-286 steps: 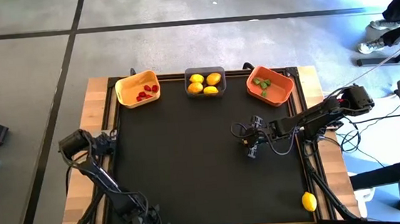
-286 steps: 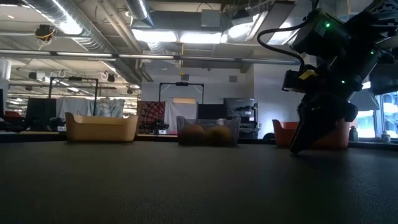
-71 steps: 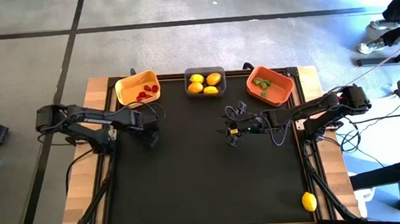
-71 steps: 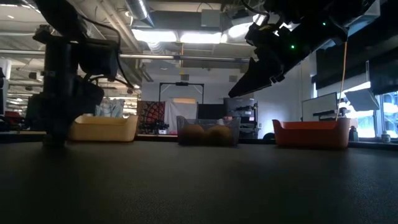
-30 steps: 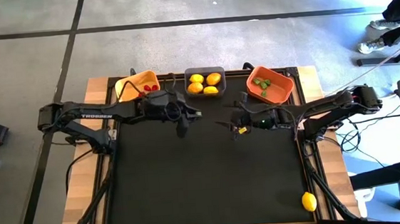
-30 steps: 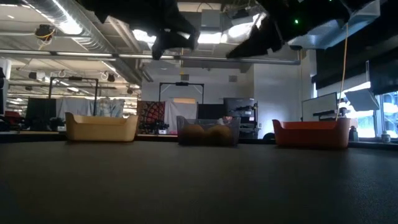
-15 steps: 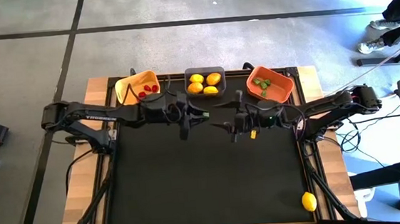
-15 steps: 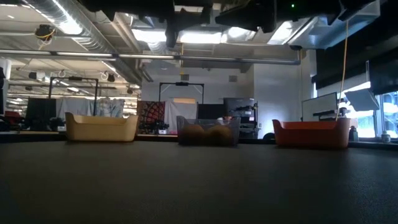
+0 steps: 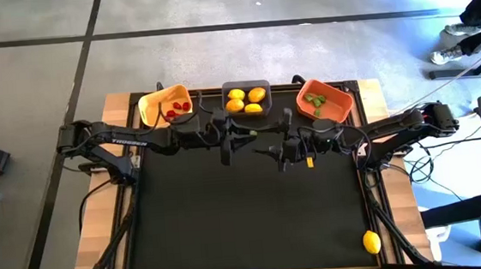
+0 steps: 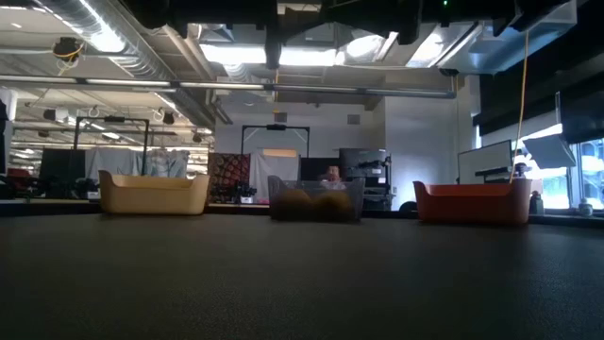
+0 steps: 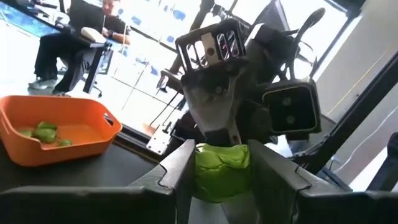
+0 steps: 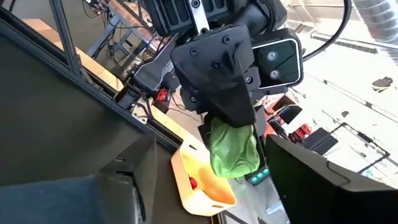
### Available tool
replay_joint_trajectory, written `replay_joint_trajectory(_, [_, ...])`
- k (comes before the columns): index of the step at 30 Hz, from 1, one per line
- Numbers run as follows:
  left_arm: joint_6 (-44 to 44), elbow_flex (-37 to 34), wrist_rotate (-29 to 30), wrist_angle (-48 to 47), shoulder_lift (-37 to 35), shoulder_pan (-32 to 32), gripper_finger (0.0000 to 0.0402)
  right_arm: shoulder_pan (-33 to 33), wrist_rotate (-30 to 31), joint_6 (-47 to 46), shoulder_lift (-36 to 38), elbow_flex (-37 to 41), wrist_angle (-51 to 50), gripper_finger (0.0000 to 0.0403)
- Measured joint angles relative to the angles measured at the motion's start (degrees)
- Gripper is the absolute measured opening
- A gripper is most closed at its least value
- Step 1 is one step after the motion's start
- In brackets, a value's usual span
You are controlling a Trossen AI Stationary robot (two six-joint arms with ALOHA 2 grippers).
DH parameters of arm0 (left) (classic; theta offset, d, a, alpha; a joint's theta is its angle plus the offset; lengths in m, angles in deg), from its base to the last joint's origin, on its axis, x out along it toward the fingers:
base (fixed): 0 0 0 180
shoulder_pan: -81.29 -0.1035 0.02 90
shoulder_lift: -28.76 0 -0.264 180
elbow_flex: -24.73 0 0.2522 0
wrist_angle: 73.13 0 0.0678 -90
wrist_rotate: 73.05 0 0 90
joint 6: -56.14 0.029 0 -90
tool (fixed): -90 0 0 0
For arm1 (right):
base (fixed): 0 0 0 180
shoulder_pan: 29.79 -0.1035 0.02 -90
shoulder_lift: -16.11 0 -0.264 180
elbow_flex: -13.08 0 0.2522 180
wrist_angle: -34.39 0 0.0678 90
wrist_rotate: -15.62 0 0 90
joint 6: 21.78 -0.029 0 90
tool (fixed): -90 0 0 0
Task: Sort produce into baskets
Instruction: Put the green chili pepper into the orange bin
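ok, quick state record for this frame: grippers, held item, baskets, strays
left gripper: shut on green piece, in mid-air in front of grey basket
right gripper: open, facing the left gripper
yellow basket: red pieces
grey basket: lemons
orange basket: green pieces
stray: lemon, table's near right edge

Three baskets (image 9: 247,99); five lemons (image 9: 371,243); two arms (image 9: 121,142).

Two dark jointed arms, black cables
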Motion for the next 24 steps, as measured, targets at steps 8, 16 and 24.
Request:
replay_joint_trajectory(8, [-0.28, 0.00, 0.09, 0.86, 0.20, 0.00, 0.0127, 0.15, -1.48, 3.00, -0.02, 0.00, 2.63, 0.0166])
replay_joint_trajectory(16, [-0.37, 0.00, 0.09, 0.88, 0.20, 0.00, 0.0127, 0.45, -1.06, 3.27, -0.04, 0.00, 3.03, 0.0137])
replay_joint_trajectory(24, [-0.26, 0.00, 0.07, 0.81, 0.18, 0.00, 0.0127, 2.01, -2.92, 2.71, -3.35, -0.27, 7.44, 0.0136])
